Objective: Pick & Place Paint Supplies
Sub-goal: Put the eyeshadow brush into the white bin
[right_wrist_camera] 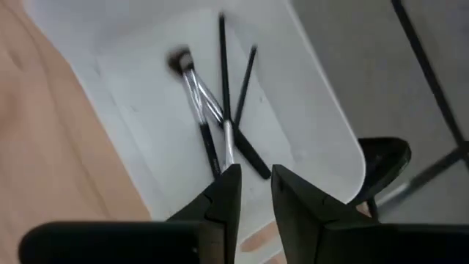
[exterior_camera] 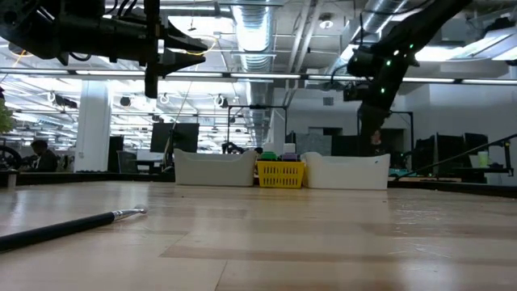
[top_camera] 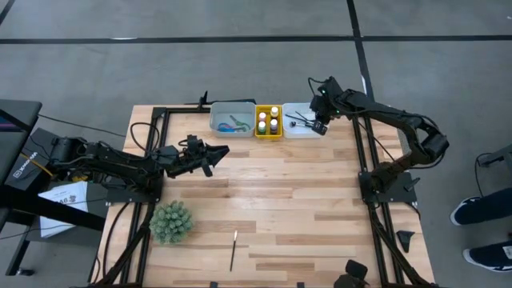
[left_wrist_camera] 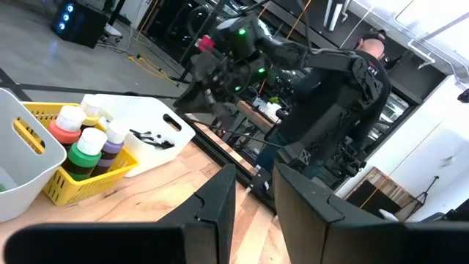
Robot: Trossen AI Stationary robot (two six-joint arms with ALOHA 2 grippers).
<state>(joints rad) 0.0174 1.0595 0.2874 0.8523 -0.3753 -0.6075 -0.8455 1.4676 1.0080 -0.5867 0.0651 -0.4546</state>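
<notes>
Landmark: yellow tray (top_camera: 268,132), set at the far edge of the table (top_camera: 304,216), in the middle of a row of three.

- Paint bottles (top_camera: 268,120): held upright inside the yellow tray. Orange, green and purple bodies with white caps are seen in the left wrist view (left_wrist_camera: 82,143).
- Grey tray (top_camera: 232,118): touching the yellow tray on its left. Scissors (top_camera: 234,124) with blue and green handles are laid inside it.
- White tray (top_camera: 300,128): touching the yellow tray on its right. Several thin dark-handled brushes (right_wrist_camera: 212,110) with metal ferrules are laid crossed on its floor.
- Right gripper (right_wrist_camera: 253,194): held above the white tray, just right of the yellow tray. Its fingers are parted by a narrow gap and nothing is gripped; a brush is seen just beyond the tips.
- Left gripper (top_camera: 214,152): held above the table, near and forward-left of the yellow tray. Its fingers (left_wrist_camera: 220,202) are parted slightly and nothing is held.
- Loose brush (top_camera: 234,250): laid on the table well in front of the yellow tray, near the front edge.
- Spiky green plant ball (top_camera: 171,222): set on the table left of the loose brush.
</notes>
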